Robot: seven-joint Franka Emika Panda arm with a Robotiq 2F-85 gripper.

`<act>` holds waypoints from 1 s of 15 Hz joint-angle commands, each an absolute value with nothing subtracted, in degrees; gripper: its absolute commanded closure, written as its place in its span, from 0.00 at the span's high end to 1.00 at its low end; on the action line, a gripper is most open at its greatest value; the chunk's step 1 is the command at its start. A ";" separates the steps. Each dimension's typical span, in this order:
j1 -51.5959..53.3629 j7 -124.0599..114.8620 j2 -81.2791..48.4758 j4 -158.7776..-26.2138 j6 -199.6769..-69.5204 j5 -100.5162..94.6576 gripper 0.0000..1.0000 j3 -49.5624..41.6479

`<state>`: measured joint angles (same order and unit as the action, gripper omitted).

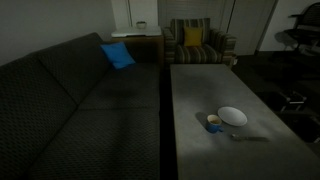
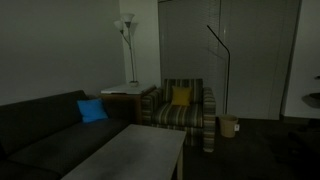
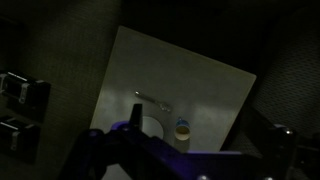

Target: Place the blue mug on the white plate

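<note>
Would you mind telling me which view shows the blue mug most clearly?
An exterior view shows it best: the blue mug stands unobstructed on the table, next to the white plate. The wrist view shows the mug from above, small and dim. In an exterior view showing only part of the table, the mug is absent.

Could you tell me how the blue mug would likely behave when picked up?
The blue mug looks small and rigid, probably light. Standing upright beside the white plate, it may tip if pushed high.
</note>
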<state>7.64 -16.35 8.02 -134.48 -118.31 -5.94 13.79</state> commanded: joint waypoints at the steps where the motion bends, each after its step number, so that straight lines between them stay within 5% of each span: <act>1: 7.99 -14.95 5.33 -133.70 -119.56 -8.04 1.00 12.81; 7: 5.76 2.74 -10.76 -124.74 -121.88 -6.90 1.00 7.39; 8: 7.12 -2.95 -3.02 -130.57 -123.31 -7.76 1.00 8.03; 15: 8.30 0.06 -9.63 -128.45 -126.76 -13.95 1.00 7.00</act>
<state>6.69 1.09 -10.93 -126.00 -123.99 -9.42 7.07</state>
